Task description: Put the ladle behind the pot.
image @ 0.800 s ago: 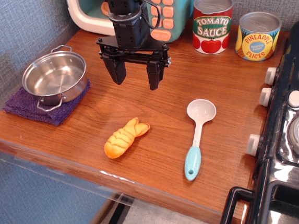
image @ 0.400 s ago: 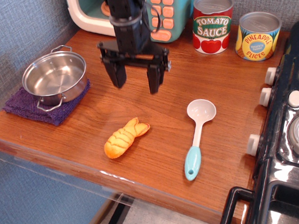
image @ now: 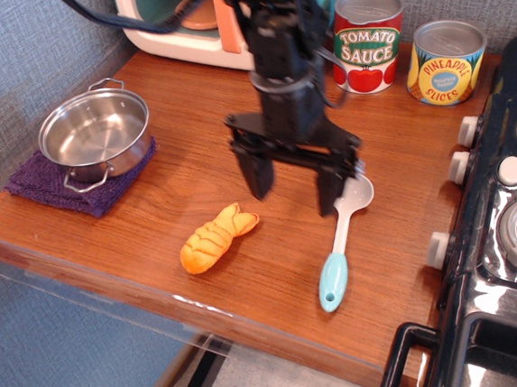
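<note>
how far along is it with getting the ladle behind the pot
Early. Nothing is placed yet: the ladle lies flat on the wooden counter, ungrasped. In hand: the gripper hangs with jaws open, one finger right by the ladle's bowl, the orange toy off to the side. Left: grasp the ladle, carry it across to the pot on its purple cloth, and set it behind.

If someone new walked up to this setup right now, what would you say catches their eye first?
Probably the black gripper, open above the wooden table and partly covering the bowl of the ladle. Next, the shiny pot on its purple cloth at the left, and the orange toy near the front edge.
</note>
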`<act>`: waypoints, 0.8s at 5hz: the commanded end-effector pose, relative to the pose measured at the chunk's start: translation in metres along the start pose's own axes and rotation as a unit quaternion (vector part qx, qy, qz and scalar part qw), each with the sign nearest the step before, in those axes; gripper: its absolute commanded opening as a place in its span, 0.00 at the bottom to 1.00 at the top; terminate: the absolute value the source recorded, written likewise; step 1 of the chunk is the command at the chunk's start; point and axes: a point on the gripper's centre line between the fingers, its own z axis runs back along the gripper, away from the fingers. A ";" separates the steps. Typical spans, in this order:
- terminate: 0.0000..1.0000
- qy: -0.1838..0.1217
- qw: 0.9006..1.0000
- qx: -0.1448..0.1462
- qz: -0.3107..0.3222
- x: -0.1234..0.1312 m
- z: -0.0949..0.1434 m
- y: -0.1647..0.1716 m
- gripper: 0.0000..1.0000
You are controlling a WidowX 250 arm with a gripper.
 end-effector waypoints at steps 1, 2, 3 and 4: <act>0.00 -0.007 1.000 0.026 -0.008 -0.021 0.005 -0.042 1.00; 0.00 0.020 0.996 0.040 0.079 -0.029 -0.012 -0.041 1.00; 0.00 0.028 0.985 0.058 0.160 -0.033 -0.024 -0.033 1.00; 0.00 0.028 0.979 0.060 0.193 -0.034 -0.030 -0.031 1.00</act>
